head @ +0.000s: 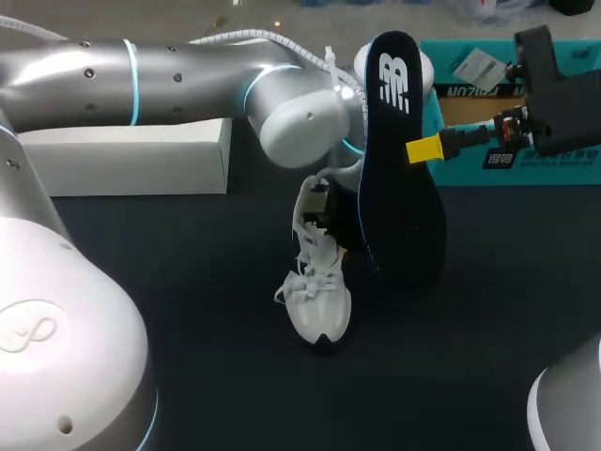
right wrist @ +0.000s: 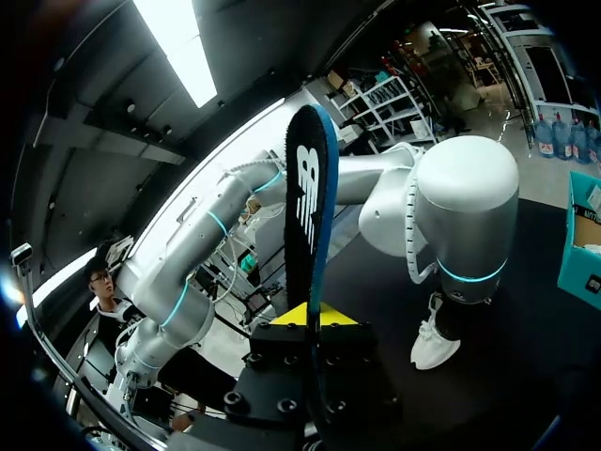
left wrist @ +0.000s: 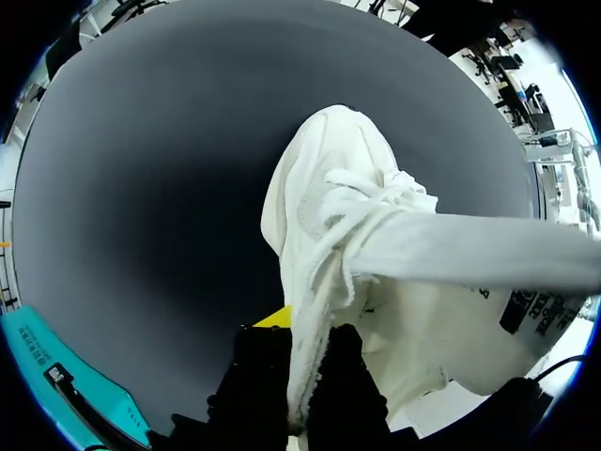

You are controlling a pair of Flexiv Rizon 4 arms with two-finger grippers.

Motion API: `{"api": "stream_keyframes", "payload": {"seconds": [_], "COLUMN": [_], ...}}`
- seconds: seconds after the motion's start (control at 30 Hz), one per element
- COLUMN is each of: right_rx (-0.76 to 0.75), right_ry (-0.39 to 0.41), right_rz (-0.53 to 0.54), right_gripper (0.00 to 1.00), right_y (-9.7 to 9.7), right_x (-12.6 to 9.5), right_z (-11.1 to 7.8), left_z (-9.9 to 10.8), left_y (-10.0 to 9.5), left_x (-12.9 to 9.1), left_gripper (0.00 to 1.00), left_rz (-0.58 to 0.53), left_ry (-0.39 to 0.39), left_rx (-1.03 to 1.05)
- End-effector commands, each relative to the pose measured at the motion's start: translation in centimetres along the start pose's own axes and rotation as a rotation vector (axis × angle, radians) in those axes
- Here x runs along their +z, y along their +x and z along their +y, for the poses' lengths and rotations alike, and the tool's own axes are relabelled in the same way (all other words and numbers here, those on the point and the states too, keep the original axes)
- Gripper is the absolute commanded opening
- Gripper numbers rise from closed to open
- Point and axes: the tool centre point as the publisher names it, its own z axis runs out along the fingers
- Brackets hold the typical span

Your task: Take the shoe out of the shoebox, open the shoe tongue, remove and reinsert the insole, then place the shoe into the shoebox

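The insole (head: 399, 178) is out of the shoe (head: 319, 282), so the step in hand looks to be putting it back. To do that well, the right fingers (head: 424, 148) should bring the insole's broad lower end over the shoe's mouth. They should then tilt it toward the toe and slide it in along the sole, not push straight down. Meanwhile the left fingers (left wrist: 277, 362) should hold the opening wide and steady the shoe on the table (head: 188, 329); a slack grip there could let the shoe skid or the insole buckle. The right fingers are closed narrowly on the insole, which stands upright between them, its logo end above them and its wide end hanging below, just beside the shoe. The left fingers are pinched on the white fabric at the shoe's opening, with the toe pointing away ahead of them. The shoebox (head: 526, 122) sits beyond the right fingers.
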Motion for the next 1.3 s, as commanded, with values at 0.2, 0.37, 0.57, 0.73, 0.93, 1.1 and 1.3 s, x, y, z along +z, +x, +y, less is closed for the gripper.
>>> {"api": "stream_keyframes", "payload": {"seconds": [0.2, 0.37, 0.57, 0.73, 0.93, 1.1, 1.3], "right_rx": [0.001, 0.001, 0.001, 0.001, 0.001, 0.001, 0.001], "right_ry": [0.004, 0.004, 0.004, 0.004, 0.004, 0.004, 0.004], "right_rz": [0.002, 0.002, 0.002, 0.002, 0.002, 0.002, 0.002], "right_gripper": [0.00, 0.00, 0.00, 0.00, 0.00, 0.00, 0.00], "right_y": [-0.2, -0.2, -0.2, -0.2, -0.2, -0.2, -0.2], "right_x": [0.4, 0.4, 0.4, 0.4, 0.4, 0.4, 0.4], "right_z": [0.3, 0.3, 0.3, 0.3, 0.3, 0.3, 0.3], "left_z": [0.8, -0.1, -1.0, 0.0, 0.9, 2.2, 3.6], "left_y": [0.1, 0.7, 1.9, 2.4, 3.3, 3.9, 5.8], "left_x": [1.3, 0.0, -2.5, -4.1, -6.4, -7.6, -9.0], "left_gripper": [0.73, 1.00, 1.00, 1.00, 1.00, 1.00, 1.00], "left_rz": [-0.022, -0.036, -0.111, -0.177, -0.245, -0.279, -0.378], "left_ry": [0.051, 0.032, -0.041, -0.076, -0.129, -0.161, -0.195], "left_rx": [0.031, 0.077, 0.073, 0.076, 0.077, 0.076, 0.106]}}
